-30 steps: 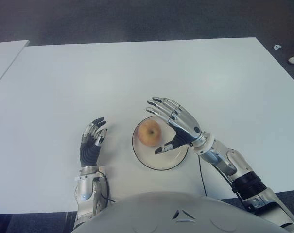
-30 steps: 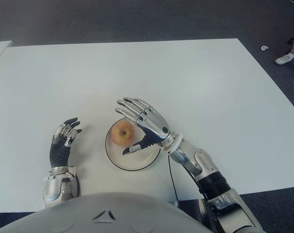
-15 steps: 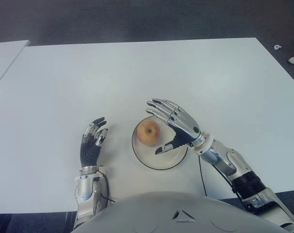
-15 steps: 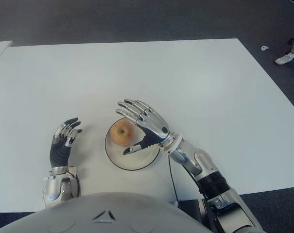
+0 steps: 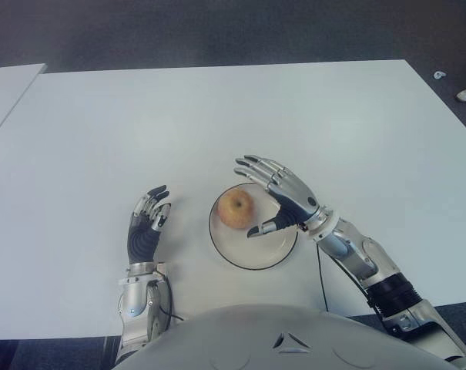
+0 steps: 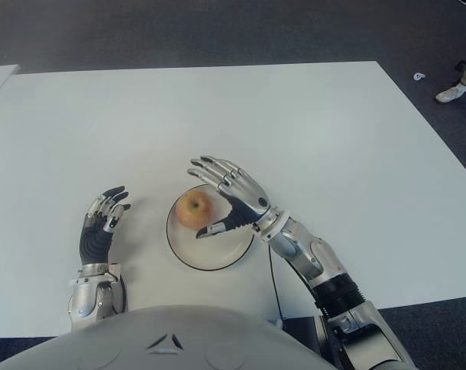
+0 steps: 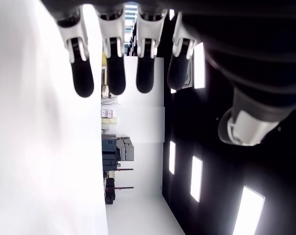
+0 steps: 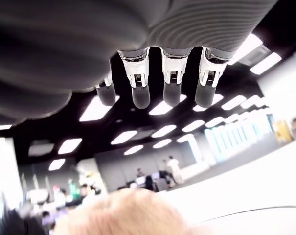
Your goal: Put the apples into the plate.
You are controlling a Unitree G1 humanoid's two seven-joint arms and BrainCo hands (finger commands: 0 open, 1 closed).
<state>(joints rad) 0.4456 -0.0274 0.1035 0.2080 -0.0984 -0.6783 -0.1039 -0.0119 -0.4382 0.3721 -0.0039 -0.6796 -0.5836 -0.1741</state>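
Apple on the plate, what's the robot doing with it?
The apple sits on the white plate, on the white table. The robot's right hand hovers just beside the apple over the plate, fingers spread, holding nothing, so the apple seems to be in place. The left hand shows to the left of the plate, open and idle. No other apple is in view.

One apple [image 5: 236,209] here, yellowish with a reddish-orange blush, roundish, sitting in the plate [image 5: 240,257] toward its left side, close to the rim. Looks like it's stem end up, with a little dimple on top. The plate is a shallow white round one with a thin dark rim, lying flat on the table near the front edge. The rest of the plate is bare.
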